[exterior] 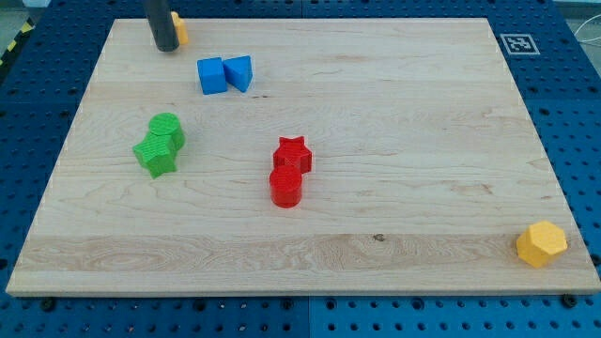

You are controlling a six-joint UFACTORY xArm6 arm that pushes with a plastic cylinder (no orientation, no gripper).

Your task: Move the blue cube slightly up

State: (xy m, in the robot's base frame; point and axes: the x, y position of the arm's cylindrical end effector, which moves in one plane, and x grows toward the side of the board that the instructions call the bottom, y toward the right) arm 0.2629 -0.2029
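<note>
The blue cube (211, 75) sits on the wooden board near the view's top left, touching a blue wedge-shaped block (239, 71) on its right. My tip (166, 46) is at the view's top left, above and to the left of the blue cube, a short gap away from it. The rod stands right against a small orange block (180, 29) that is partly hidden behind it.
A green cylinder (167, 128) and a green star (156, 154) touch at the left. A red star (292, 153) and a red cylinder (285, 186) touch in the middle. A yellow hexagonal block (541, 244) lies at the board's bottom right corner. A marker tag (516, 42) is at top right.
</note>
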